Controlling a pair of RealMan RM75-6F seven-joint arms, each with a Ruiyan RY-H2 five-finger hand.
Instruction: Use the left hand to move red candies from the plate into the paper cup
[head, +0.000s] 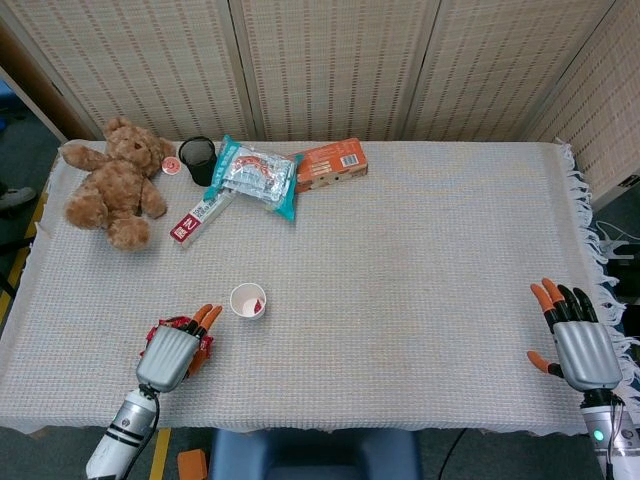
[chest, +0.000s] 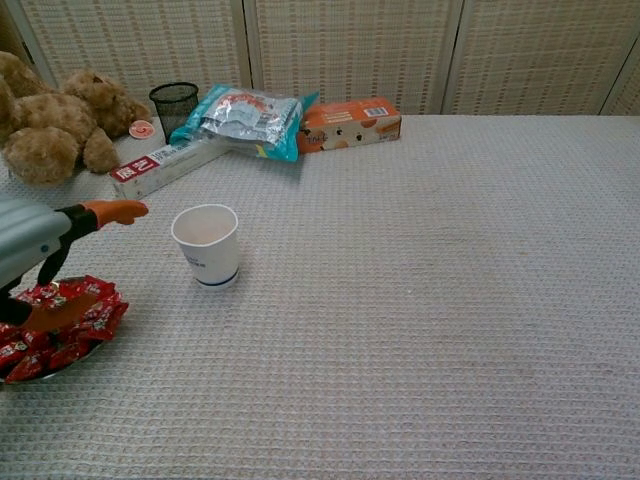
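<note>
With fingers spread and empty, the left hand (head: 172, 352) is held over the red candies (chest: 60, 325) heaped on the plate (chest: 75, 360) beside the paper cup (head: 248, 300) (one candy inside), so several slippery wrappers may be grabbed or scattered

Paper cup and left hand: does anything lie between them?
Nothing but bare tablecloth between the paper cup and the left hand, in the chest view.
</note>
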